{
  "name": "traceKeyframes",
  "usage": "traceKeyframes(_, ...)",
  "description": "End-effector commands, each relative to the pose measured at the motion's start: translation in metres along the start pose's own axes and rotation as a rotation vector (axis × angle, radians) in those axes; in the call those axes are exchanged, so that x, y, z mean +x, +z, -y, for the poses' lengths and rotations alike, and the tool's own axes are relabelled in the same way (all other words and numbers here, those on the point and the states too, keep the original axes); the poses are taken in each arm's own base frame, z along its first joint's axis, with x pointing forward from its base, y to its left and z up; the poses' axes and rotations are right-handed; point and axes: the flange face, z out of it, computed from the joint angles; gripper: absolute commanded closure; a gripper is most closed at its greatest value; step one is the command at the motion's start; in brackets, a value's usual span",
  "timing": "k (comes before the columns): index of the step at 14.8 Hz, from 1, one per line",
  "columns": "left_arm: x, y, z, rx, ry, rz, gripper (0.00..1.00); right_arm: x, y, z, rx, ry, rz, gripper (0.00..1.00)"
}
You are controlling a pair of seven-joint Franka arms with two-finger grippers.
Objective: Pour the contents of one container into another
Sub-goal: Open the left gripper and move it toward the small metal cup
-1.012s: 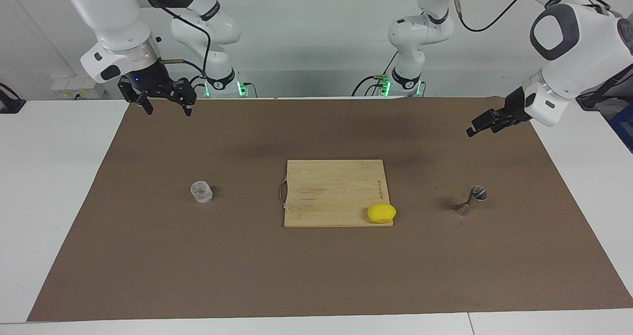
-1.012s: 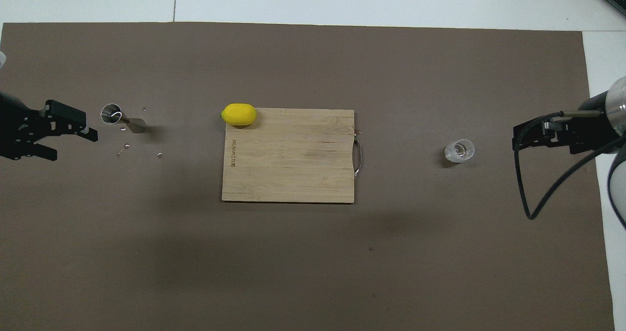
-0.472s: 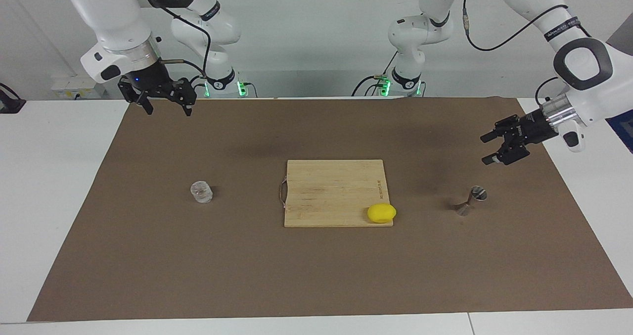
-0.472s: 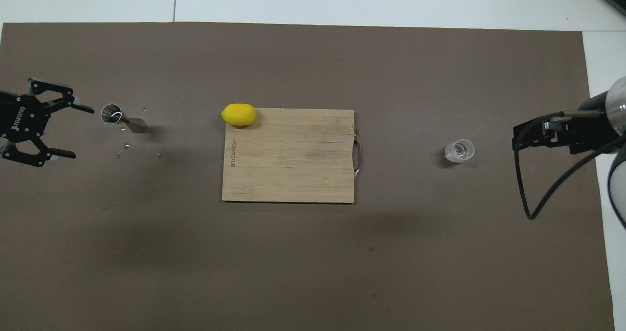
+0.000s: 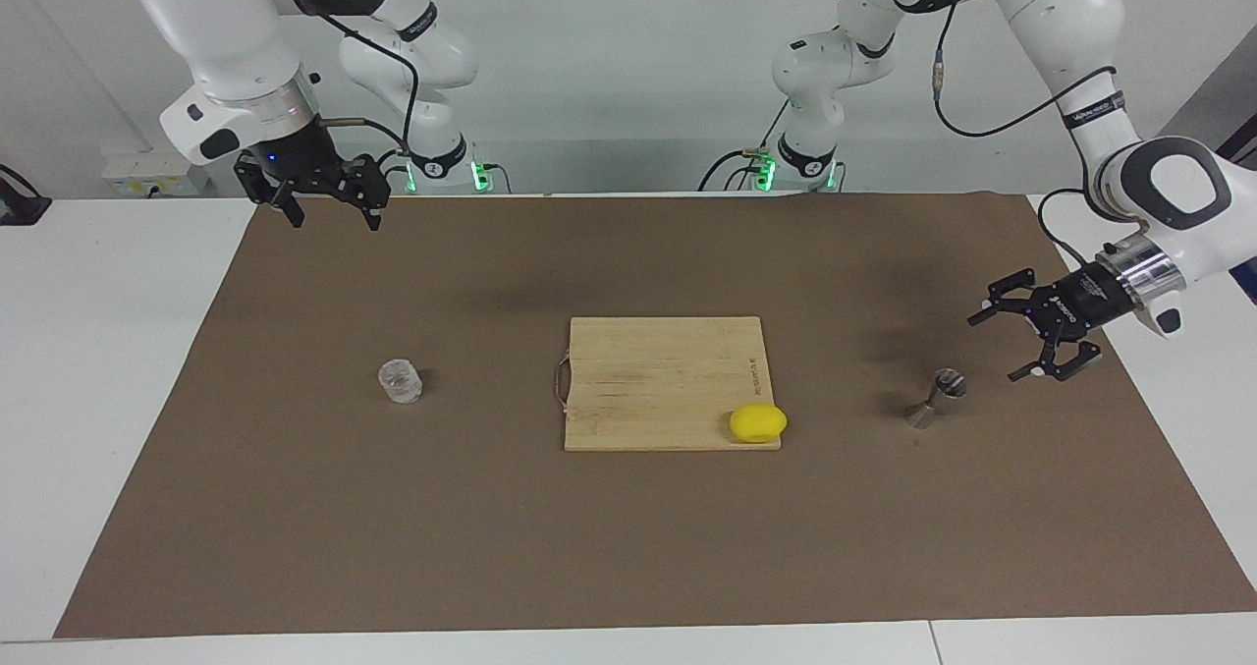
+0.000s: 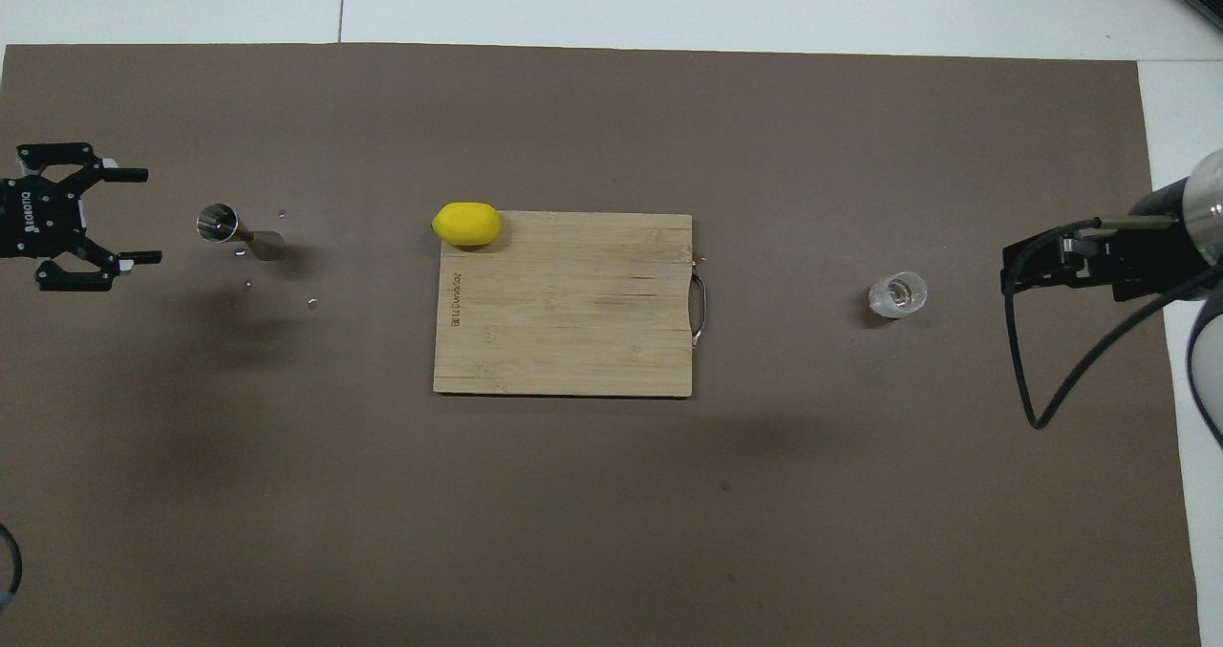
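Facing view: the left gripper [image 5: 1019,344] hangs low with fingers spread, just beside the upright jigger [image 5: 935,399], which stands toward the table's middle from it, axis vertical. The glass cup [image 5: 401,381] stands toward the right arm's end. The right gripper [image 5: 330,218], also spread, waits well apart from the cup.

A white bench [image 5: 118,370] carries a brown mat [image 5: 393,547] that covers most of its top. At the mat's middle lies a wooden cutting board [image 5: 663,375] with a metal handle, a yellow lemon [image 5: 757,422] resting on one corner. A clear glass cup [image 5: 401,381] stands toward the right arm's end, a steel jigger [image 5: 935,398] toward the left arm's end, droplets [image 6: 311,301] scattered beside it.
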Motion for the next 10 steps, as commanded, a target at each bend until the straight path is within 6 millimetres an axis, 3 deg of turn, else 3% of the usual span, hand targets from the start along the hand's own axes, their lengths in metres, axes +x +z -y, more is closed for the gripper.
traceKeyframes(1,0.022,0.01,0.002,-0.082,-0.133,0.061,0.0,-0.003,0.0,-0.001,0.017,-0.022,0.012,0.0)
traceKeyframes(5,0.057,0.018,0.014,-0.164,-0.287,0.12,0.0,-0.003,0.0,-0.001,0.017,-0.02,0.012,0.0)
traceKeyframes(10,0.066,0.023,0.025,-0.168,-0.308,0.143,0.0,-0.003,0.0,-0.001,0.017,-0.02,0.012,0.0)
